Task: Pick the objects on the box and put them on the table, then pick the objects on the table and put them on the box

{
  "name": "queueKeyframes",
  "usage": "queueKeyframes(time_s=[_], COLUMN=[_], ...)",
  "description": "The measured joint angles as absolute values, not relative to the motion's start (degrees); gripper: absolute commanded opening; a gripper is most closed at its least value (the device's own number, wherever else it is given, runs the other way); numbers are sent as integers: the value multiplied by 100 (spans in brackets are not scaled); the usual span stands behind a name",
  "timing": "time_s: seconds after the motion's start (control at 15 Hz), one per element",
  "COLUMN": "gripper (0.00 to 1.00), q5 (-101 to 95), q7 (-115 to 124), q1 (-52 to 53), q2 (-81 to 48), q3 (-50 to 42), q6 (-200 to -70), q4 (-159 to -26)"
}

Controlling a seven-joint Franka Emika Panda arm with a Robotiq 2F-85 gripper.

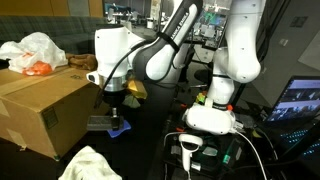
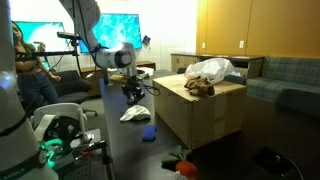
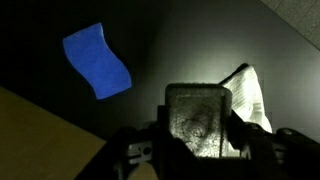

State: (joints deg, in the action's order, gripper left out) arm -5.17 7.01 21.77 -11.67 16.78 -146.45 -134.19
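In the wrist view my gripper is shut on the dark grey slab, which is held flat between the jaws above the black table. A blue flat pad lies on the table further off, and the white cloth lies just behind the slab. In both exterior views the gripper hangs beside the box. On the box rest the white-and-orange bag and a brown lump. A small red-green toy sits low in front of the box.
The robot's white base stands near the gripper with cables around it. A person stands at the far side by lit screens. A corner of the box shows low in the wrist view.
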Motion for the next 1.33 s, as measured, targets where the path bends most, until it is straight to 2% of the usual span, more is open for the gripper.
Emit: queueKeyframes(time_s=[0.53, 1.33], gripper=[31, 31], q5=[-919, -605], q7=[1249, 1177], q1=[2685, 2672], q2=[-1382, -2850], q3=[1825, 1786], q6=[-14685, -14687], q4=[-13483, -12452])
